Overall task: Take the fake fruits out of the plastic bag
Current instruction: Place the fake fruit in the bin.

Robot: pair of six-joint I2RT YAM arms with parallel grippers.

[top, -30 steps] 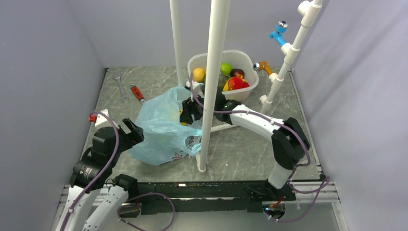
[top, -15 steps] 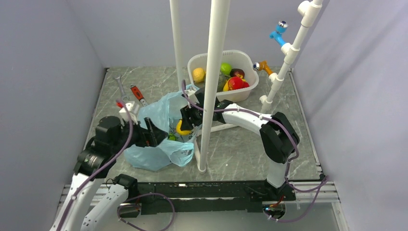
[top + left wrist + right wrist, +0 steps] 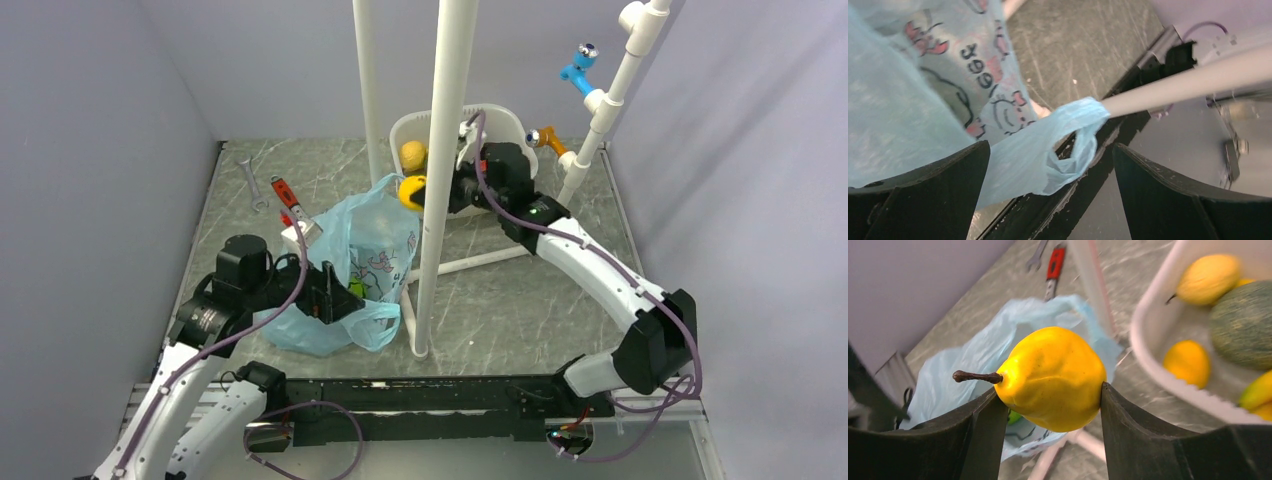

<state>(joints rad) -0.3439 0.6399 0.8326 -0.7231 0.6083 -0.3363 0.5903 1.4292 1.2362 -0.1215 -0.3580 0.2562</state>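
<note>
From above, at the right gripper (image 3: 420,190): clamped on a glossy yellow pear (image 3: 408,193), half hidden by a smooth white pole (image 3: 437,215). Just to its right, a rounded white plastic tub (image 3: 505,110); nearer the bases and to its left, the crinkly light blue plastic bag (image 3: 370,250). At the left gripper (image 3: 348,298): spread wide against the bag's near side, pinching nothing.

Through the left wrist: black fingers (image 3: 923,190) far apart, straddling a twisted loop handle (image 3: 1073,145) without squeezing it. Up to the left, thin translucent film with cartoon prints.

Through the right wrist: both fingers pressed to the pear's waxy, dimpled sides, brown stem (image 3: 975,376) pointing left. Beneath, the bag lying open with a green fruit (image 3: 1015,416) showing. Off right, the tub holding a lemon (image 3: 1208,272) and a speckled green melon (image 3: 1243,325).
</note>
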